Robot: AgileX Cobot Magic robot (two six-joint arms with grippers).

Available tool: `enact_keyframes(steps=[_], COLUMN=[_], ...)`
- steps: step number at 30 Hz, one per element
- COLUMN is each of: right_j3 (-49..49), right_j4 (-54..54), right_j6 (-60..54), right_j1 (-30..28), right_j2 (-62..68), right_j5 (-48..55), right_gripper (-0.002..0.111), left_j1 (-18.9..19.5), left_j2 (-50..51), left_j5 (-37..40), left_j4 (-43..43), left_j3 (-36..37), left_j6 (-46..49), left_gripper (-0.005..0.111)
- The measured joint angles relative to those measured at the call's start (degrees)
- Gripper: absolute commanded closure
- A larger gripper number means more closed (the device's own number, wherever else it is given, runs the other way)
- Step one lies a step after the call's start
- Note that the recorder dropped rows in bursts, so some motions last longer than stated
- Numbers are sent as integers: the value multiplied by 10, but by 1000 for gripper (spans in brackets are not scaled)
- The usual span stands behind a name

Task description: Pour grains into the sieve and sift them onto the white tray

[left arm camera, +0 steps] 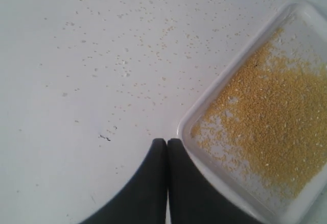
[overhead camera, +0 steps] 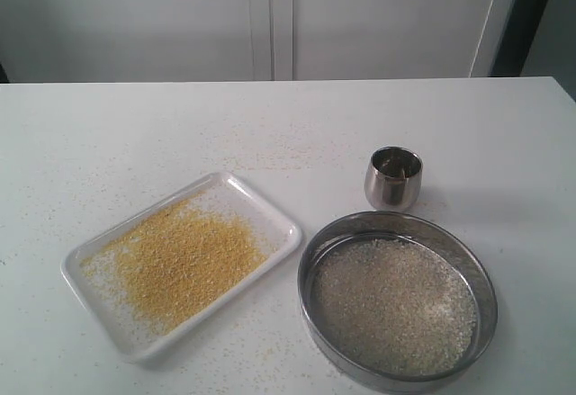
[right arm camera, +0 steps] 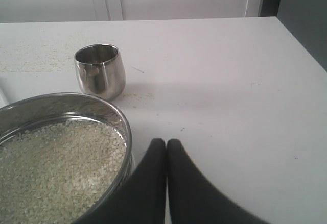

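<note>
- exterior view: looks down on a matte white table [overhead camera: 135, 134] that runs back to a straight far edge.
- behind that edge, meets pale flat panels [overhead camera: 180, 17] with vertical seams, and a dark strip [overhead camera: 531, 17] at the far right.
- finds the white tray [overhead camera: 236, 193] left of centre, flat on the table and turned askew to its edge, carrying a broad spread of yellow granules [overhead camera: 184, 260] with bare white toward the corners.
- places the sieve [overhead camera: 396, 225] just beside the white tray on the right, apart from it, with its mesh floor covered by whitish grains [overhead camera: 391, 305].
- picks out a small steel cup [overhead camera: 393, 177] standing upright behind the sieve, near it but apart.
- catches stray specks [overhead camera: 288, 150] dusted thinly over the table behind and around the white tray.
- left wrist view: shows the left gripper [left arm camera: 167, 143] with its black fingers almost shut, most likely on something small, over bare table next to a rounded corner of the white tray.
- takes in many stray specks across the white surface on the open side, and the yellow granules thinning out toward the tray's rim.
- right wrist view: shows the right gripper [right arm camera: 166, 143] closed tight and empty, over bare table just beside the sieve's shiny wall.
- sets the steel cup beyond the sieve, with faint dusting on the table near its foot.
- leaves the rest of the table on this side plain white up to its far edge, with the pale panels behind and a grey wall past the table's corner.
</note>
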Motion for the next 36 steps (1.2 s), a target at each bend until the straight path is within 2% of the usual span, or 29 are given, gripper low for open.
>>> enact_keyframes(steps=[18,26,29,36], right_j3=[0,0,0,0], right_j4=[0,0,0,0], right_j6=[0,0,0,0], right_j1=[0,0,0,0], right_j2=[0,0,0,0], right_j5=[0,0,0,0], right_gripper=[108,108,108,108], left_j1=[0,0,0,0], left_j2=[-269,-404,-469,-508], left_j5=[-85,-86,-63,-31], left_j4=[3,4,4,4], left_j3=[186,249,260,260], left_j6=[11,11,11,11], left_gripper=[107,107,107,107])
